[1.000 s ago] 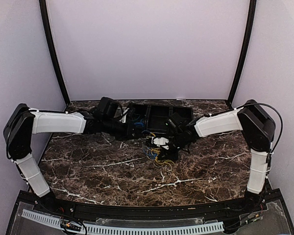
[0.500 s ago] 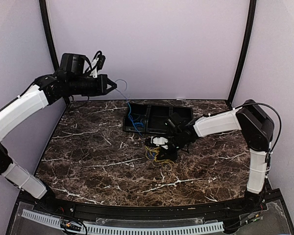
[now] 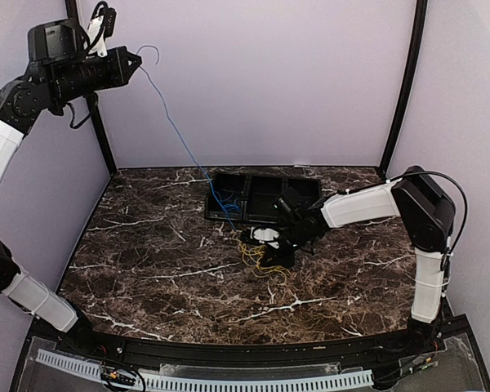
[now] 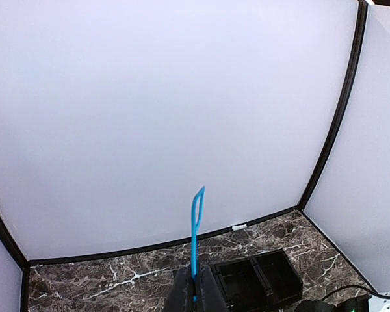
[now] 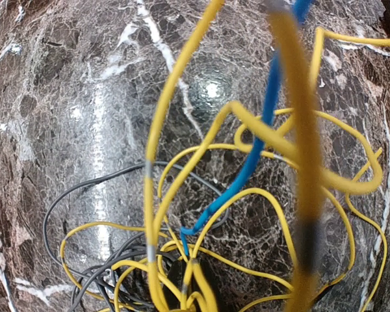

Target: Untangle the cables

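1. Cables [image 3: 263,257] lie in a knot of yellow, grey and blue strands near the middle of the counter [image 3: 147,269], just in front of the black tray [image 3: 306,186] at its back edge.
2. The blue cable [image 3: 175,122] climbs out of that knot, passes over the tray's left end and runs nearly straight up to your left claw [image 3: 135,59], high above the back-left corner.
3. Your left claw is closed tight on the blue cable, with a short loop poking past its tips.
4. Your right claw [image 3: 271,240] is shut and pressed low into the knot. Whether it pinches a strand cannot be told.
5. Risk: if you pull higher, the blue cable may cinch around the yellow cables [image 5: 182,162] crossing it and drag the whole knot, or slip from that thin pinch.
6. Risk: the line could snag the tray's rim and shift it.
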You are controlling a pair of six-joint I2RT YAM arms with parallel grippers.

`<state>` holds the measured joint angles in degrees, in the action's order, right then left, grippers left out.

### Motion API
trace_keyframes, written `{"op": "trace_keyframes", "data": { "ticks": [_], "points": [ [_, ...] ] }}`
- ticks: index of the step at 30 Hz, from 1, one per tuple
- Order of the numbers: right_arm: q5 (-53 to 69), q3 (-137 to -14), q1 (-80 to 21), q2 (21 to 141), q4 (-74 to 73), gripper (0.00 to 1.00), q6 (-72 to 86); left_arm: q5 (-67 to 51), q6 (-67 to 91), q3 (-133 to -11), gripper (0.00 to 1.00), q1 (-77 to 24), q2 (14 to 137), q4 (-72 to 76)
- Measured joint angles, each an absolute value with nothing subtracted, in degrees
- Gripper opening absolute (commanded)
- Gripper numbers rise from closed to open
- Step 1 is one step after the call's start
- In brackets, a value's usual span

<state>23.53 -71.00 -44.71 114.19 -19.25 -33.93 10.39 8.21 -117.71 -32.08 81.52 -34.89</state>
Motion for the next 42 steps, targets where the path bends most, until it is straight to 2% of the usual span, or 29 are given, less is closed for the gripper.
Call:
{"op": "trace_keyframes", "data": {
  "ticks": [7,12,18,25,28,29,32,35,38,40,42],
  "points": [
    [23.59,-71.40,-44.71,114.45,-19.53,0.00,-33.85,14.37,6.57,-115.15,0.00,-32.10,82.21,-36.47],
    [24.27,-72.66,-44.73,115.66,-19.51,0.01,-33.71,21.85,0.62,-121.71,0.00,-32.05,82.39,-35.94],
    [24.80,-73.47,-44.80,116.57,-18.85,0.03,-33.52,24.97,-1.52,-124.60,0.00,-32.03,80.95,-33.32],
    [24.80,-73.47,-44.80,116.60,-18.87,0.13,-33.28,26.00,-2.24,-123.35,0.00,-32.01,82.28,-33.08],
    [25.19,-73.49,-44.80,116.60,-19.18,0.24,-32.77,27.05,-3.95,-123.39,0.00,-32.01,82.78,-32.64],
    [25.50,-73.56,-44.80,116.60,-19.42,0.32,-32.69,27.27,-4.49,-123.50,0.00,-32.01,82.78,-32.38],
    [25.63,-74.26,-44.80,116.57,-20.71,0.48,-32.49,27.00,-4.73,-123.85,0.00,-32.01,82.91,-31.97],
    [24.60,-74.61,-44.80,115.83,-22.57,0.74,-32.08,25.98,-4.29,-124.73,0.00,-31.99,84.18,-32.75],
    [22.50,-75.11,-44.45,111.77,-27.31,0.89,-32.56,24.34,-1.69,-125.43,0.00,-31.99,89.08,-36.53],
    [22.41,-75.66,-44.27,110.45,-28.27,0.97,-32.71,23.44,-0.71,-125.34,0.00,-31.81,90.28,-37.43],
    [22.76,-77.12,-43.88,108.64,-30.50,0.99,-32.80,21.45,1.10,-125.05,0.00,-31.57,91.68,-38.48]
  ]
}}
